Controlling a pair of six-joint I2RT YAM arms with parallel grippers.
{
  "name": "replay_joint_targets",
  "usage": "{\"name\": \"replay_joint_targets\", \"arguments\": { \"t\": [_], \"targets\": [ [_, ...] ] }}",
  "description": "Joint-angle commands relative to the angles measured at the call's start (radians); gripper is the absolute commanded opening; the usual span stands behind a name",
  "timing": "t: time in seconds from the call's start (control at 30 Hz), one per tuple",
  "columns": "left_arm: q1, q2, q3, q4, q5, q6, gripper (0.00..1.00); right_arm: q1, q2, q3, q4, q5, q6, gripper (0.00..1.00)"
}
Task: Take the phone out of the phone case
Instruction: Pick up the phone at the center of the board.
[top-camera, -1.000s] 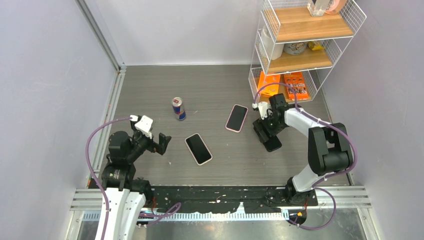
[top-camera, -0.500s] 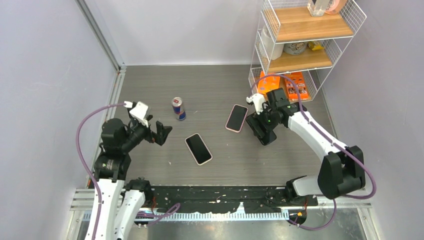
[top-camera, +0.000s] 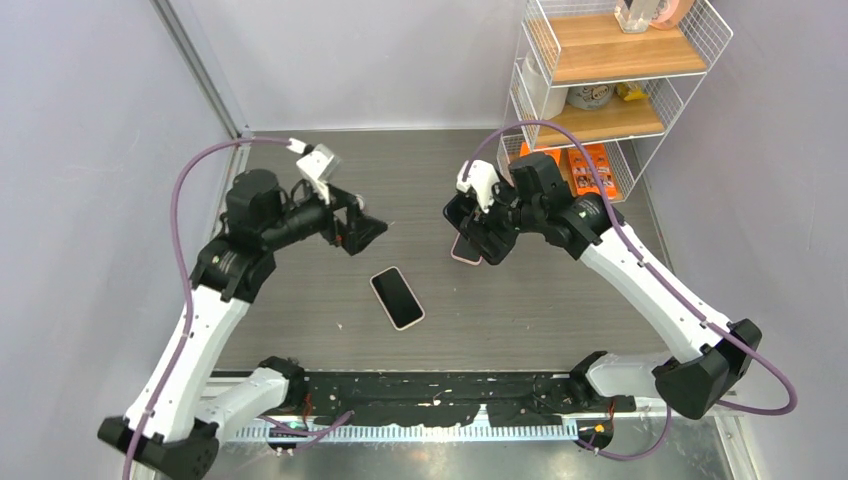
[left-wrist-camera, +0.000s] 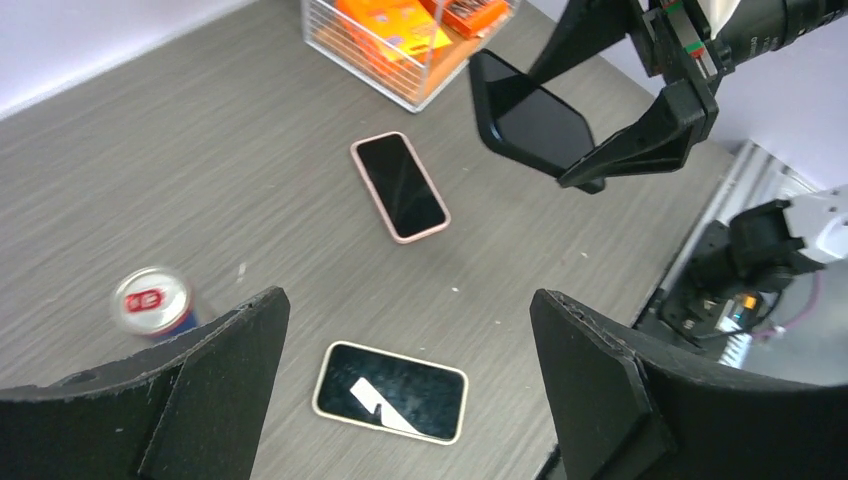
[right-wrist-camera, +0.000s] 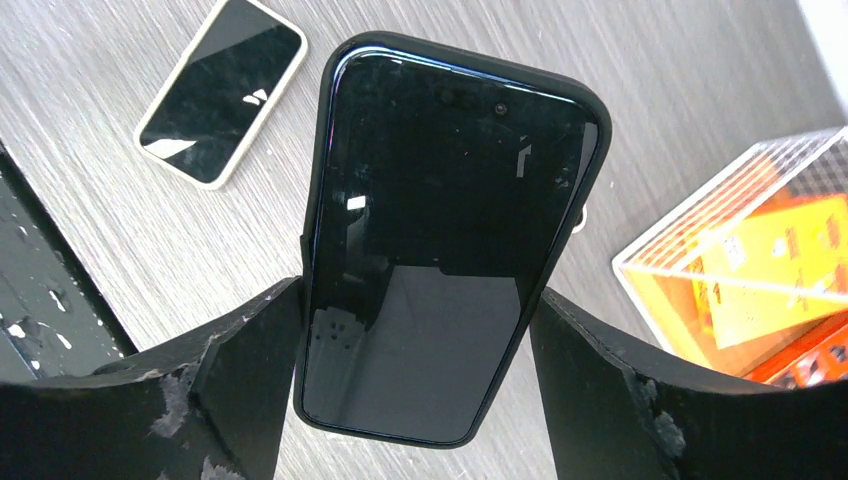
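Held cased phone (right-wrist-camera: 440, 230) aloft right of can (left-wrist-camera: 150, 300) in right gripper (top-camera: 478, 228), clamped on its edges | spread left gripper (top-camera: 357, 230) wide over can, seemingly to strip it.

From overhead we find open tabletop (top-camera: 560, 310) at lower centre, but for the cream-cased phone (top-camera: 397, 297). The wire shelf rack (top-camera: 600, 55) blocks the upper right. A drink can (left-wrist-camera: 152, 300) stands lower left in the left wrist view. The pink-cased phone (left-wrist-camera: 399, 186) lies, seemingly, beneath the right gripper (top-camera: 478, 232) clamping the black-cased phone (right-wrist-camera: 440, 230).
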Motion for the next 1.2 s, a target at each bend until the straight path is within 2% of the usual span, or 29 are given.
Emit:
{"name": "replay_joint_targets", "arguments": {
  "t": [0.0,0.2,0.3,0.63,0.8,1.13,1.17],
  "targets": [
    [-0.077,0.124,0.113,-0.011,0.035,-0.074,0.95,0.054,-0.021,0.107,0.044,-0.022,-0.016,0.06],
    [-0.120,0.316,0.252,-0.004,0.151,-0.209,0.93,0.113,-0.018,0.132,0.093,-0.011,-0.028,0.06],
    [-0.131,0.393,0.315,0.001,0.212,-0.265,0.89,0.140,-0.018,0.129,0.109,0.016,-0.039,0.06],
    [-0.183,0.539,0.347,0.023,0.243,-0.347,0.73,0.169,-0.030,0.107,0.167,0.057,-0.058,0.06],
    [-0.188,0.575,0.350,0.039,0.256,-0.369,0.55,0.176,-0.029,0.102,0.185,0.057,-0.047,0.06],
    [-0.200,0.615,0.365,0.051,0.287,-0.378,0.01,0.184,-0.032,0.077,0.192,0.067,-0.035,0.05],
    [-0.199,0.613,0.362,0.051,0.296,-0.372,0.00,0.184,-0.033,0.074,0.192,0.067,-0.031,0.06]
  ]
}}
